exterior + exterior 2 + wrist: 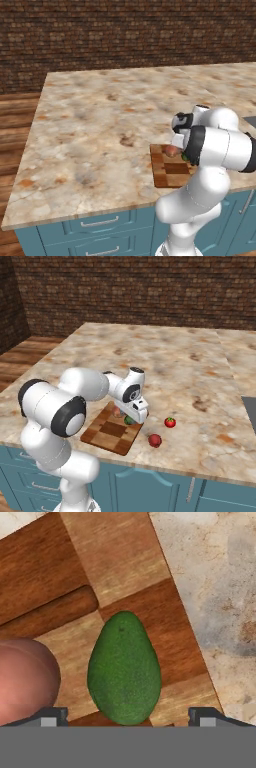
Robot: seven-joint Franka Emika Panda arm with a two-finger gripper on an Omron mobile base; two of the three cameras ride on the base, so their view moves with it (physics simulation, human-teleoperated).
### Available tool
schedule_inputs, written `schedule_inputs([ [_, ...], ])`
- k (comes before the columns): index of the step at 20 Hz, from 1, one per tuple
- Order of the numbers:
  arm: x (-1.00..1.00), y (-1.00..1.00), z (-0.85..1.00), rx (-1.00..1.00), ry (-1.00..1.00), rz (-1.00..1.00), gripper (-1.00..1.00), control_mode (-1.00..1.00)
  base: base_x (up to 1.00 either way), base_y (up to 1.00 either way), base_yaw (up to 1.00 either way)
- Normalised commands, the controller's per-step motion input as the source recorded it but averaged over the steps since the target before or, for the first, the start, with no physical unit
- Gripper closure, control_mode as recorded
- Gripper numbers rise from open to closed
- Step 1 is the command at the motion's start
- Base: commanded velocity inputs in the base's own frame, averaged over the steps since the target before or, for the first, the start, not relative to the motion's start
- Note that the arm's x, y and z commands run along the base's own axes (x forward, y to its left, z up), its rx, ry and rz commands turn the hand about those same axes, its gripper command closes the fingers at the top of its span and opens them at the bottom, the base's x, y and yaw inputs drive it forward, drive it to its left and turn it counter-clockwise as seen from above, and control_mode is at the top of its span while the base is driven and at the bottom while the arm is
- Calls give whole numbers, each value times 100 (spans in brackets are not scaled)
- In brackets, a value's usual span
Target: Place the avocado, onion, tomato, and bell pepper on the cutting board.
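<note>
Hand view: avocado (124,668) lies on the cutting board (120,559), centred btwn wide-spread fingertips (49,716), not gripped; long axis runs straight away from gripper (127,717). Onion (25,679) just beside it. Right base view: tomato (170,422) & dark red ball (155,440) wait on counter (200,371), off-board to the right.
</note>
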Motion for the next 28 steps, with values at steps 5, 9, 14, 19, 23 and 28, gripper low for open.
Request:
schedule_inputs([
  [5,-3,0,23,0,0,-6,-100,-100,0,0,0],
  [9,0,-11,28,-3,0,-9,-100,-100,0,0,0],
  [14,0,-23,21,-5,1,-5,-100,-100,0,0,0],
  [19,-3,-42,0,-6,0,-3,-100,-100,0,0,0],
  [23,-19,-44,0,-1,0,0,-100,-100,0,0,0],
  [28,-46,-37,2,-1,-1,0,-100,-100,0,0,0],
])
